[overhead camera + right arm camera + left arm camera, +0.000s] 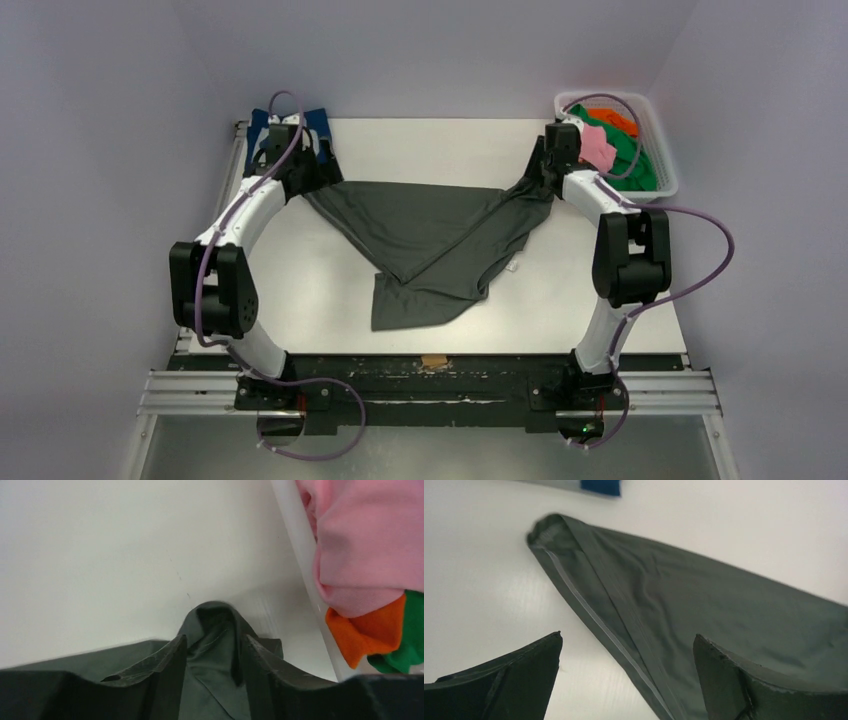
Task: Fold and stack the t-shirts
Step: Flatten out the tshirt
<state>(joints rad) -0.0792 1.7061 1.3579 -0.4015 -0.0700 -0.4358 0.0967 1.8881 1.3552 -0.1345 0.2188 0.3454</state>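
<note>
Beneath the wide-open, empty left claw (628, 636) lies one corner of a plain dark grey cloth t-shirt (430, 235), another bunched between the half-open right claw (215, 638).

My top camera looks down from behind me; both wrist cameras sit close, sharing the dark grey t-shirt (430, 240).

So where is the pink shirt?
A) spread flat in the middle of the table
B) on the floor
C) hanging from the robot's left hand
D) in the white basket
D: the pink shirt is bunched up in the white basket at the far right corner of the table, together with a green shirt and an orange shirt.
</note>
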